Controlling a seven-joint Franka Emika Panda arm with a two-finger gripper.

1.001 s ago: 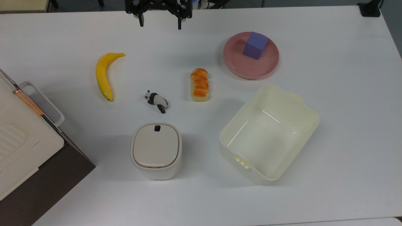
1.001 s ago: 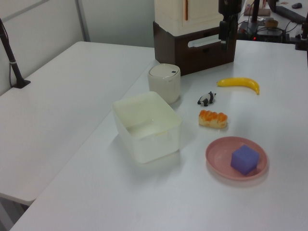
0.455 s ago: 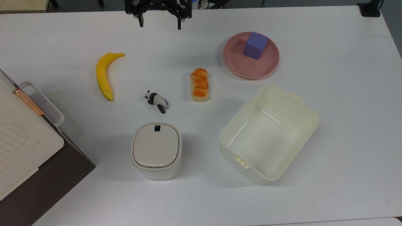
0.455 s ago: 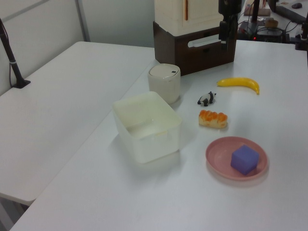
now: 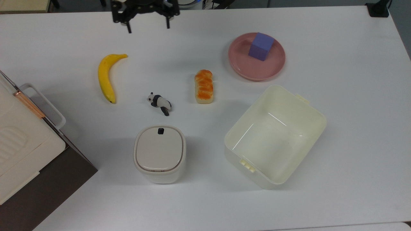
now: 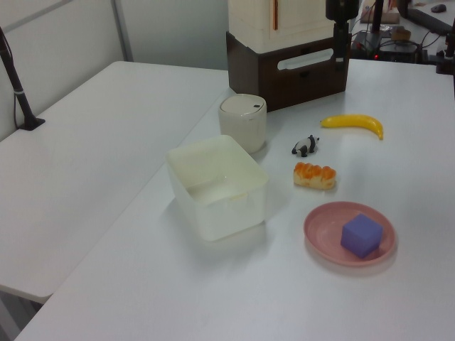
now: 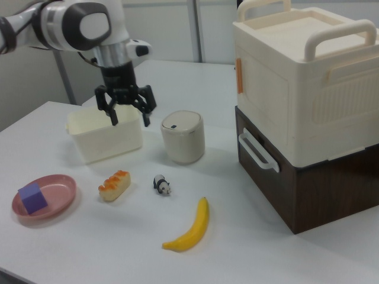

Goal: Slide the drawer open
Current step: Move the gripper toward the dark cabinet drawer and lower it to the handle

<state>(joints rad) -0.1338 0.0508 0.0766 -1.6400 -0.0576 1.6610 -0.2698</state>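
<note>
The desk point(image 5: 353, 96) looks smooth and matt white, the cream tub point(image 5: 275, 136) glossy plastic, the drawer point(image 7: 296, 195) dark wood-look.

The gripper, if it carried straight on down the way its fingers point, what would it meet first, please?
The gripper hangs open, fingers pointing down. Judging by the top view, bare table lies below it; the banana lies off to one side. Depth is uncertain.

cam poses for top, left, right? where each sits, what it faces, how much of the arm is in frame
Top view: overhead, looking straight down at the table; the open gripper pokes in at the top edge.
Left view: raised at the plate end, looking along the table toward the drawer; the gripper hangs at the top.
Right view: low, by the banana, facing the drawer handle; the arm and gripper show.
All share the banana and the drawer.
</note>
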